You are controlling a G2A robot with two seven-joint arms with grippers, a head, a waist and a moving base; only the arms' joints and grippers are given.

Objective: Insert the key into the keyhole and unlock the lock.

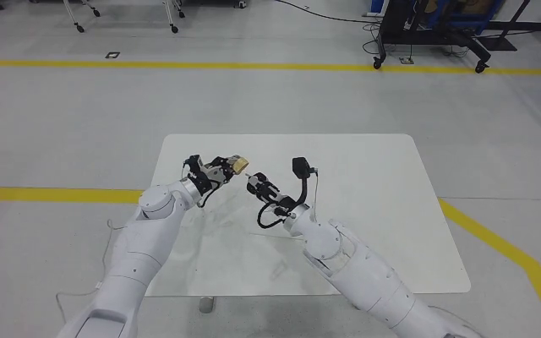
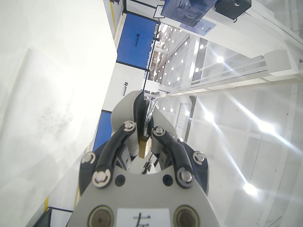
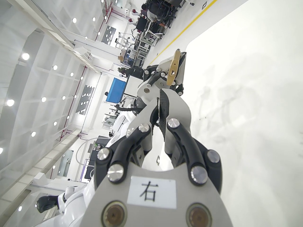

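Note:
A brass padlock point(image 1: 240, 163) is held above the white table point(image 1: 380, 177) by my left gripper point(image 1: 226, 166), which is shut on its shackle. In the left wrist view the padlock point(image 2: 144, 146) shows between the closed fingers point(image 2: 123, 114). My right gripper point(image 1: 254, 180) hangs a short gap from the lock, its tips pointing at it. It is shut on the key, of which just a thin tip point(image 1: 248, 175) pokes out. In the right wrist view the padlock point(image 3: 173, 68) faces my right gripper point(image 3: 161, 94), keyhole point(image 3: 172, 72) toward it.
Both grippers hover over the table's left half, near its far edge. Yellow floor lines point(image 1: 254, 65) run behind and beside the table. A black equipment cart point(image 1: 431, 34) stands far off at the back right.

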